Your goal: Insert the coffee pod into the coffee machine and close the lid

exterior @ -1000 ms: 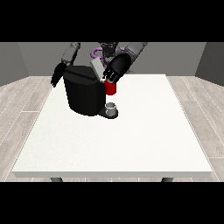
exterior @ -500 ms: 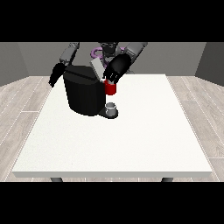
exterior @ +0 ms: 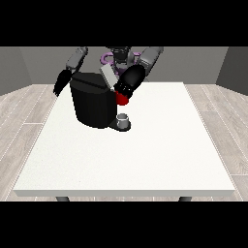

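Observation:
The black coffee machine (exterior: 93, 104) stands on the far left part of the white table (exterior: 145, 155). Its grey lid (exterior: 109, 76) is tilted up at the top. The hand at the view's right (exterior: 129, 83) is at the machine's top front, just above a red thing at the machine (exterior: 122, 100). A small grey thing (exterior: 124, 119) sits on the machine's base below it; I cannot tell whether it is the pod. The hand at the view's left (exterior: 61, 84) hangs beside the machine's far left side, fingers straight and pointing down.
The robot's torso (exterior: 118, 55) is behind the machine at the table's far edge. Wooden floor surrounds the table.

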### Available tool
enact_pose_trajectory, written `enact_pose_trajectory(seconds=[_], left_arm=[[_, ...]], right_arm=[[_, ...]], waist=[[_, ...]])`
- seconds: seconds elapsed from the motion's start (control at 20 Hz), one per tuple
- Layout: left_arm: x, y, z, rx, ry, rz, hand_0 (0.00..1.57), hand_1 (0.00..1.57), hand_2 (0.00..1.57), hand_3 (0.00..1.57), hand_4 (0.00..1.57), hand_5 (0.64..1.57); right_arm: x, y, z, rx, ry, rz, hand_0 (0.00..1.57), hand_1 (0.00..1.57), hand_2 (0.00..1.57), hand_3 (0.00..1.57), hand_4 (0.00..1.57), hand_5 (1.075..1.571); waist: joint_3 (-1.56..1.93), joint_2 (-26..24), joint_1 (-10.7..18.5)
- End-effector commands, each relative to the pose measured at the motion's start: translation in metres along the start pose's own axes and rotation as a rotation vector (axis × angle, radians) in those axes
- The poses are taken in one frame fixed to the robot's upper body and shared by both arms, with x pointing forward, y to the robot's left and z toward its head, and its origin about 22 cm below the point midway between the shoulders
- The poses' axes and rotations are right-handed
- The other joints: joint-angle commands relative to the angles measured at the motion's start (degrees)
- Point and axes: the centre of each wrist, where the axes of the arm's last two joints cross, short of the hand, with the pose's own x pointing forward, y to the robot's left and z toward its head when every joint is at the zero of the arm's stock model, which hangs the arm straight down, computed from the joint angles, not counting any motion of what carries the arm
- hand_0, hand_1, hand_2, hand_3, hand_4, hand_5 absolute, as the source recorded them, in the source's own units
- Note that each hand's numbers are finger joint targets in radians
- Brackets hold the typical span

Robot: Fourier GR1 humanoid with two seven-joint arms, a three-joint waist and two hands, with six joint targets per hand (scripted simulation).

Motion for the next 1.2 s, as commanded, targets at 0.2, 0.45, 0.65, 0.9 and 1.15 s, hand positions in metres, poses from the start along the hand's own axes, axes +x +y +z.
enact_pose_trajectory(seconds=[0.2,0.45,0.65,0.9,1.15], left_arm=[[0.007,-0.002,-0.004,0.09,-0.041,0.031,1.21,1.21,1.18,0.96,0.0,1.571],[0.005,0.004,-0.002,0.101,-0.066,0.007,1.21,1.21,1.19,0.97,0.0,1.571],[0.001,-0.008,-0.001,0.077,-0.071,0.002,1.25,1.25,1.22,0.94,0.0,1.571],[-0.005,0.005,0.005,0.128,-0.077,-0.109,1.0,1.0,1.02,0.72,0.0,1.571],[-0.005,0.027,0.008,0.168,-0.058,-0.16,0.0,0.0,0.69,0.55,0.0,1.571]], right_arm=[[0.004,-0.002,-0.003,0.004,0.004,-0.002,0.0,0.0,0.0,0.0,0.0,1.571],[0.003,0.008,-0.001,0.0,-0.013,-0.01,0.0,0.0,0.0,0.0,0.06,1.571],[-0.011,-0.01,0.003,-0.015,0.018,0.008,0.0,0.0,0.0,0.0,0.14,1.571],[-0.006,-0.012,0.001,-0.003,-0.023,0.023,0.0,0.0,0.0,0.0,0.07,1.571],[0.003,0.003,-0.002,0.004,-0.041,0.031,0.0,0.0,0.0,0.0,0.19,1.571]], waist=[[-0.1,0.66,-0.47],[-0.1,1.87,-0.44],[-0.09,0.21,0.12],[-0.09,2.68,-0.85],[-0.08,4.08,-0.89]])
